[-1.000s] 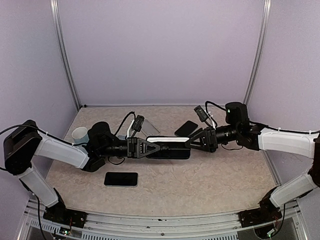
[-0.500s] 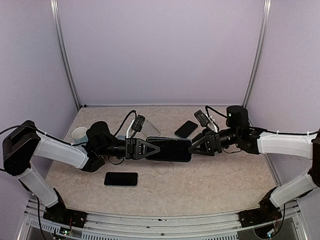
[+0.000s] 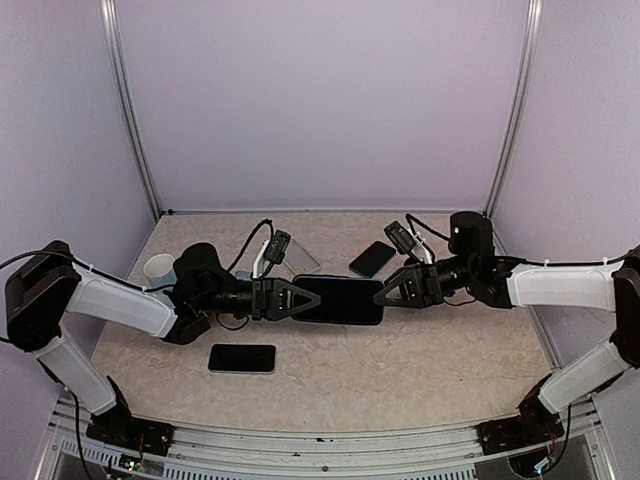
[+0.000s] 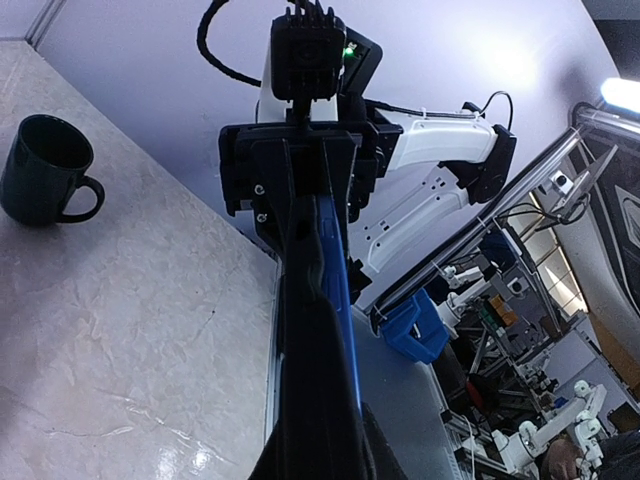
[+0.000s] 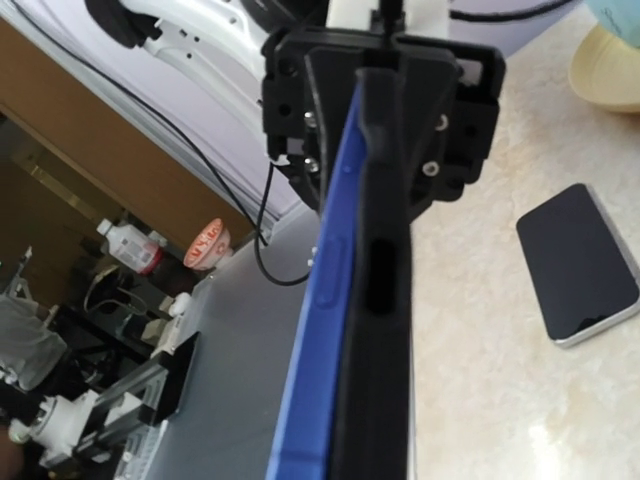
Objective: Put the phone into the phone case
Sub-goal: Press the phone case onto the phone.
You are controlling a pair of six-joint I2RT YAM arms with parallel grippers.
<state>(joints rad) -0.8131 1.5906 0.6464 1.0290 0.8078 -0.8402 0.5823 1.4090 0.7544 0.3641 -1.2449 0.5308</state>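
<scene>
— What lay nearest on the counter (image 3: 430, 370)?
— A loose phone (image 3: 242, 358), flat. Beyond it, raised off the surface, the left pincer (image 3: 312, 298) was clenched on one end of the black phone case (image 3: 345, 302) and the right pincer (image 3: 383, 293) on the other. A blue-edged phone (image 5: 318, 290) lay against the case.
— Farther back?
— Another phone (image 3: 372, 258) and a pale cup (image 3: 158, 268).

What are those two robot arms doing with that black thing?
Both arms hold a black phone case up above the table, the left gripper clamping one end, the right gripper the other. A blue phone lies pressed along the case. A spare phone rests flat on the table.
</scene>
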